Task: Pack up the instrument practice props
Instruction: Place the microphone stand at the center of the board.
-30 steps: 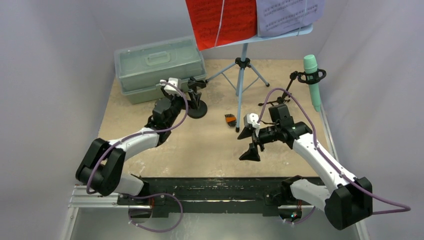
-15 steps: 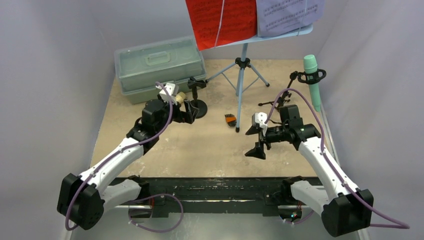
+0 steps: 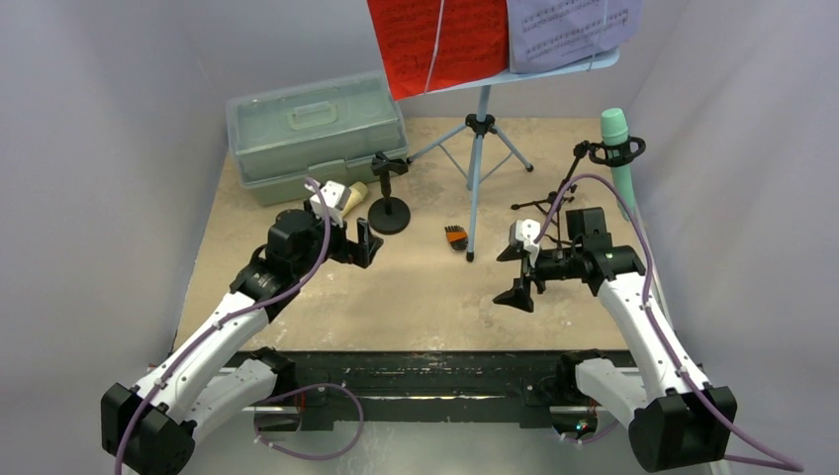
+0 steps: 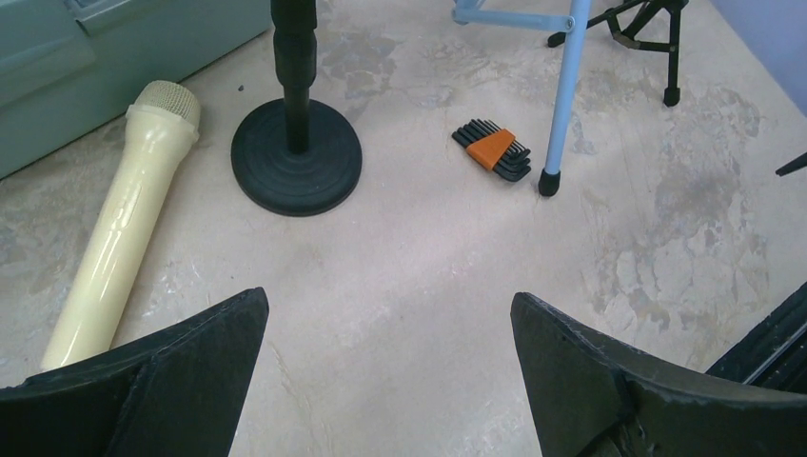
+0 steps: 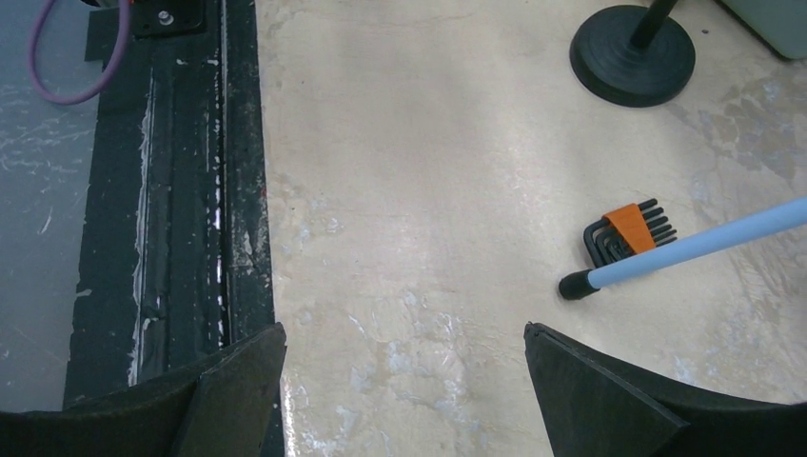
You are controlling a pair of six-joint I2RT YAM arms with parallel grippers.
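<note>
A tan microphone (image 4: 124, 209) lies on the table beside a black round-base holder (image 4: 297, 157), also in the top view (image 3: 389, 213). My left gripper (image 4: 390, 328) is open and empty, hovering just in front of them (image 3: 361, 242). A teal microphone (image 3: 619, 158) stands in the ring-top tripod holder (image 3: 592, 151) at the right. The light-blue music rack (image 3: 554, 67) on tripod legs (image 3: 479, 129) carries a red sheet (image 3: 435, 40) and a purple sheet (image 3: 569, 30). My right gripper (image 3: 512, 274) is open and empty over bare table (image 5: 404, 357).
A pale green case (image 3: 317, 129) sits shut at the back left. An orange-and-black hex key set (image 3: 455, 237) lies by a rack leg tip (image 5: 574, 284). The black base rail (image 5: 181, 190) runs along the near edge. Walls close in on both sides.
My left gripper has drawn back toward me from the round-base holder, and the tan microphone now shows lying beside it. My right gripper has shifted a little to the right.
</note>
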